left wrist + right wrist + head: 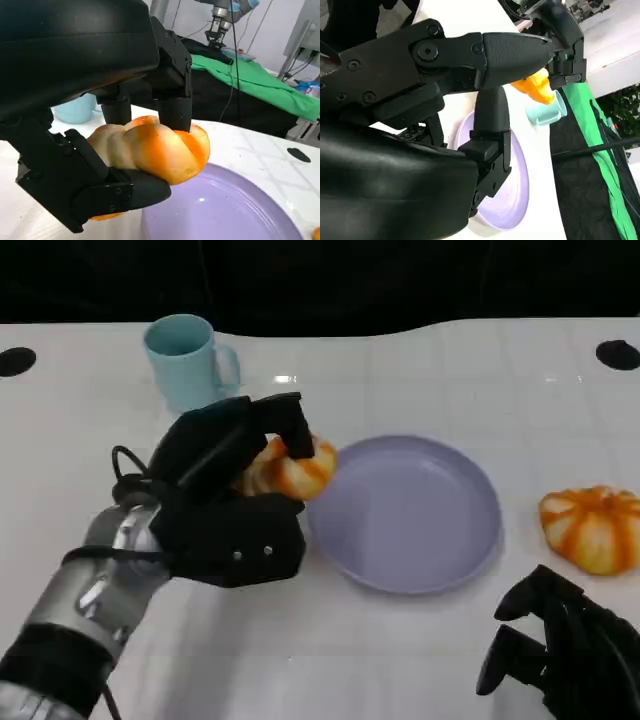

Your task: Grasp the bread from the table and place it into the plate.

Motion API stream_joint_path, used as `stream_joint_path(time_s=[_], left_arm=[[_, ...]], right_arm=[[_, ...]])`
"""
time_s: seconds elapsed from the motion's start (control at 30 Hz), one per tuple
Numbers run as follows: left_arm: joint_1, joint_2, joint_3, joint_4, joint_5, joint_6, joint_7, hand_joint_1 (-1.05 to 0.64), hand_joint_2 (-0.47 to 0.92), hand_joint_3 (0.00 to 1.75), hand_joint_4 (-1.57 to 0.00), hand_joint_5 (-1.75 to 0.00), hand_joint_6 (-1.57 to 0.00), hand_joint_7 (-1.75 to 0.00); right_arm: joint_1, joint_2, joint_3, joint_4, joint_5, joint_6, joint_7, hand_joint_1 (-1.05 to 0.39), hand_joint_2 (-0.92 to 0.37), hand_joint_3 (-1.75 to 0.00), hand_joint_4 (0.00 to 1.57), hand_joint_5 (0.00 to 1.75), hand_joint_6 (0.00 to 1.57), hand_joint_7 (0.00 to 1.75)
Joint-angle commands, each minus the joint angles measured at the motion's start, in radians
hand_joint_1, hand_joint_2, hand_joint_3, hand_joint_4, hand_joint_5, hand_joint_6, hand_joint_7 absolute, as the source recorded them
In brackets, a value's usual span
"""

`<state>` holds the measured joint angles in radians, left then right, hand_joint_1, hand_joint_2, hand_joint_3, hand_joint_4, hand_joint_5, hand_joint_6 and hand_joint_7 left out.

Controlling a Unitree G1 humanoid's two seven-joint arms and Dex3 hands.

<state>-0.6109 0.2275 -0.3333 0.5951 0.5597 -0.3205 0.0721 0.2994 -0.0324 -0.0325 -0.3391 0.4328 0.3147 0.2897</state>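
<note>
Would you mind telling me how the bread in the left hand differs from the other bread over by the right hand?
The held bread is gripped by the left hand at the plate's left rim; the loose bread lies untouched on the table, right of the plate, beyond the right hand. The held bread is half hidden by fingers; the loose bread shows whole. Both are orange with pale stripes.

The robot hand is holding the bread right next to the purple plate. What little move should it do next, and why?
Probably carry it a bit further over the plate. The left robot hand grips the bread just at the rim of the purple plate, so letting go now might drop it on the edge. The plate's middle looks bare, so there is room. The right robot hand holds nothing.
</note>
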Motion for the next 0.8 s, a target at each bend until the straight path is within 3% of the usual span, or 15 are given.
stream_joint_path(time_s=[0.03, 0.5, 0.8], left_arm=[[-0.121, -0.076, -0.057, 0.107, 0.044, -0.038, 0.053, -0.17, 0.45, 1.27, -0.92, -1.75, -0.71, -1.75], [-0.232, -0.15, -0.124, 0.26, 0.086, -0.062, 0.098, -0.18, 0.5, 1.19, -0.9, -1.75, -0.69, -1.75], [-0.273, -0.181, -0.177, 0.348, 0.119, -0.079, 0.121, -0.2, 0.56, 1.02, -0.86, -1.75, -0.63, -1.75]], right_arm=[[0.002, -0.004, -0.004, -0.002, 0.009, -0.007, 0.003, -0.51, -0.92, -0.44, 0.62, 1.75, 0.43, 1.65], [0.016, 0.002, 0.0, -0.015, 0.021, 0.002, -0.001, -0.5, -0.92, -0.42, 0.63, 1.75, 0.43, 1.65], [0.019, 0.002, 0.009, -0.015, 0.012, -0.012, 0.001, -0.5, -0.92, -0.44, 0.63, 1.75, 0.44, 1.64]])
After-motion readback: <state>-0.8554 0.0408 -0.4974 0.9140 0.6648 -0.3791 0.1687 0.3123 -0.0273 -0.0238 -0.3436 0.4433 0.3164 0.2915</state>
